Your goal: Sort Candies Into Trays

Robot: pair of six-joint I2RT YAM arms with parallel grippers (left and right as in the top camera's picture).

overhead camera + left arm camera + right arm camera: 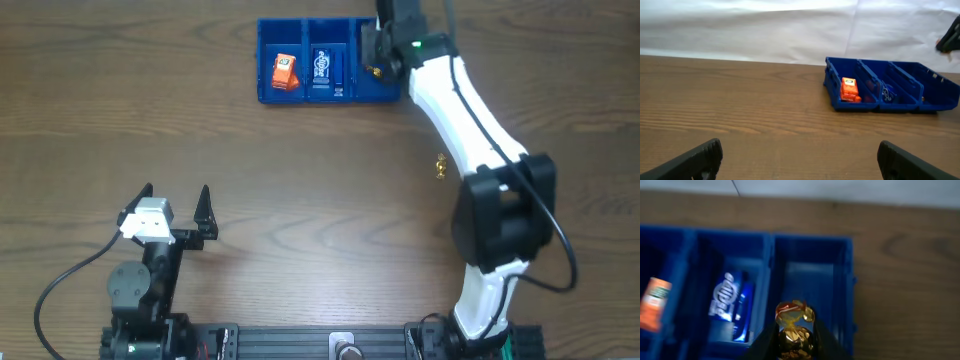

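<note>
A gold candy (795, 316) is pinched between the two fingers of the right gripper (794, 339). It is held up in the air above the blue tray (846, 275). It hangs over the box with another gold candy at one end of the tray, next to the box with the blue candy (729, 305). An orange candy (655, 302) lies in the box at the other end.

A few things can go wrong here. The candy is held close to the low wall between the gold candy's box and the blue candy's box. If it is let go a bit to that side, it can hit the wall and roll in with the blue candy. If it is dropped from too high, it can bounce out onto the tabletop (300, 190). The shiny wrapper can also stick to a finger and fall late. If the gripper is brought down too low, the tray can be bumped and pushed away.

A third gold candy (440, 166) lies on the tabletop near the right arm and can be knocked by it. The left gripper (176, 200) is wide open, holds nothing, and is well apart from the tray.
</note>
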